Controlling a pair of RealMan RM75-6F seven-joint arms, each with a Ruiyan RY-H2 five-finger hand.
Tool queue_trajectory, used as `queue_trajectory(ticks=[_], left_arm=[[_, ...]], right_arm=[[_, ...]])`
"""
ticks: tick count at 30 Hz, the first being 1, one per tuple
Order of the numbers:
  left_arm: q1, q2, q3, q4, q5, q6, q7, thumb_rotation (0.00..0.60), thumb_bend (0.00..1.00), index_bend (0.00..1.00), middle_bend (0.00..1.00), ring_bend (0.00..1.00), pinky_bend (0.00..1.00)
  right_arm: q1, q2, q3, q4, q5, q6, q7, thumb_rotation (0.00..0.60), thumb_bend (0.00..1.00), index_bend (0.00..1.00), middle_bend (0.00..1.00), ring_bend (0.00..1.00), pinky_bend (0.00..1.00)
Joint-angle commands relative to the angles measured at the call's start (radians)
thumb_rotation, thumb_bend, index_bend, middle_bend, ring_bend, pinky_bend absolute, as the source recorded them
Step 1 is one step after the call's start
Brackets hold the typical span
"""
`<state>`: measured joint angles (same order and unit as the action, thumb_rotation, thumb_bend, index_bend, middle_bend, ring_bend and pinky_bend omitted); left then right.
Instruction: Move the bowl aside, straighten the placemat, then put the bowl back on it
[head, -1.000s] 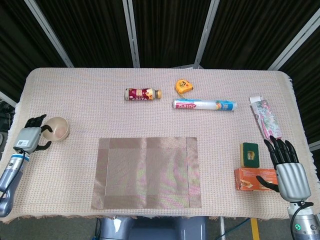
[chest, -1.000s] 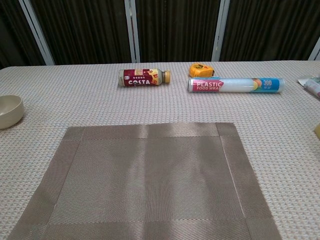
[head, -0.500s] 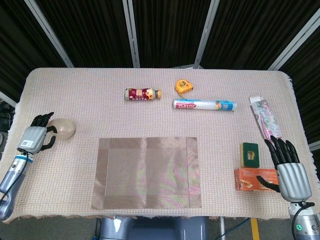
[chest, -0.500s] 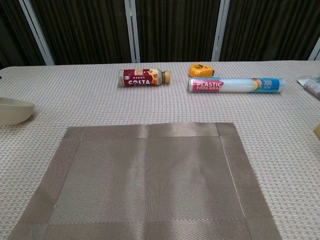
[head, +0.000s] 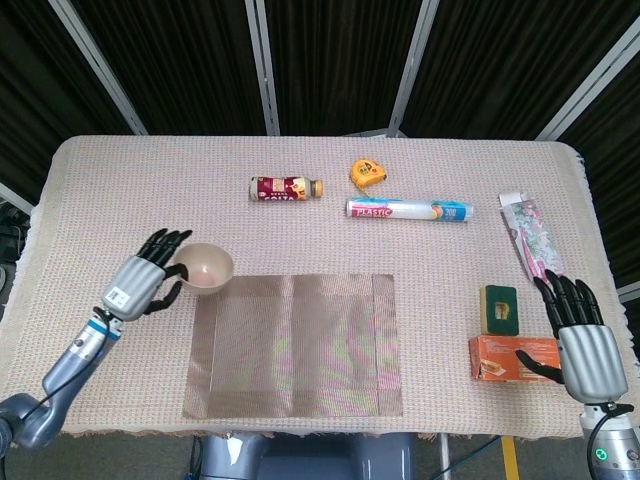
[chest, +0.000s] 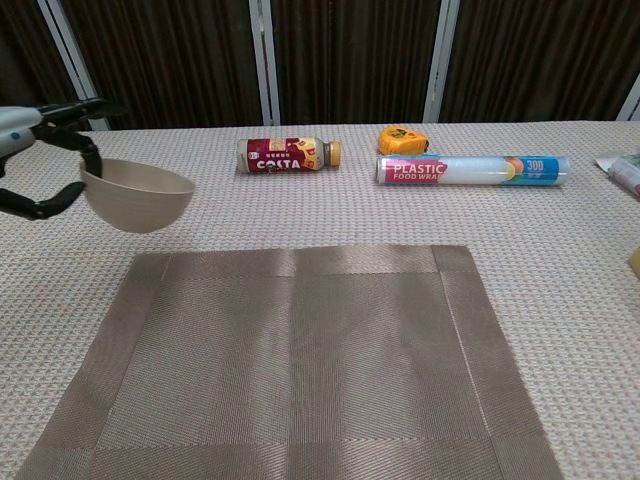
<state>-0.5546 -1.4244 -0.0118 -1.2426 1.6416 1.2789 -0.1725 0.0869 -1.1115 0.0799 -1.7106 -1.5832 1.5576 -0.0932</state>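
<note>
We hold the small beige bowl (head: 207, 267) in our left hand (head: 145, 283), fingers hooked over its near rim with the thumb under the wall, as the chest view shows. It hangs clear of the table, just off the far-left corner of the grey-brown woven placemat (head: 295, 345), tipped slightly away from the hand. The placemat lies flat and looks square to the table edge, so we judge that the last step, setting the bowl back on it, is in hand.

The bowl looks light, rigid and smooth, probably plastic or glazed ceramic; we cannot tell which. A smooth wall gripped at one side only can swivel or slip, so we judge it wise to keep the rim pinch firm and the bowl near level. If it is ceramic, a drop onto the table could chip it, so a low, gentle set-down suits. The rim on the hand's side is the natural hold; the rounded underside gives little purchase.

The placemat looks thin and flexible, likely to slide on the cream textured tablecloth (head: 310, 160) if the bowl drags across it.

Our right hand (head: 582, 345) hovers at the table's right edge, fingers extended and apart, holding nothing, beside an orange carton (head: 498, 358).
</note>
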Motion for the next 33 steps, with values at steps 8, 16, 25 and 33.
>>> queue_trajectory(ticks=[8, 16, 25, 33], left_arm=[[-0.094, -0.134, 0.000, -0.179, 0.068, -0.095, 0.236, 0.600, 0.57, 0.64, 0.00, 0.00, 0.00], [-0.109, -0.251, 0.007, -0.116, 0.044, -0.148, 0.277, 0.600, 0.56, 0.64, 0.00, 0.00, 0.00], [-0.089, -0.256, 0.033, -0.089, 0.053, -0.122, 0.280, 0.600, 0.06, 0.02, 0.00, 0.00, 0.00], [-0.010, -0.087, 0.027, -0.210, 0.026, 0.002, 0.306, 0.600, 0.02, 0.00, 0.00, 0.00, 0.00]], right_arm=[[-0.002, 0.006, 0.006, 0.007, 0.012, 0.001, 0.013, 0.600, 0.00, 0.00, 0.00, 0.00, 0.00], [0.001, 0.005, 0.011, 0.018, 0.025, -0.006, 0.017, 0.600, 0.00, 0.00, 0.00, 0.00, 0.00], [0.000, 0.003, 0.012, 0.018, 0.029, -0.008, 0.008, 0.600, 0.00, 0.00, 0.00, 0.00, 0.00], [-0.002, 0.009, 0.009, 0.008, 0.020, -0.003, 0.011, 0.600, 0.00, 0.00, 0.00, 0.00, 0.00]])
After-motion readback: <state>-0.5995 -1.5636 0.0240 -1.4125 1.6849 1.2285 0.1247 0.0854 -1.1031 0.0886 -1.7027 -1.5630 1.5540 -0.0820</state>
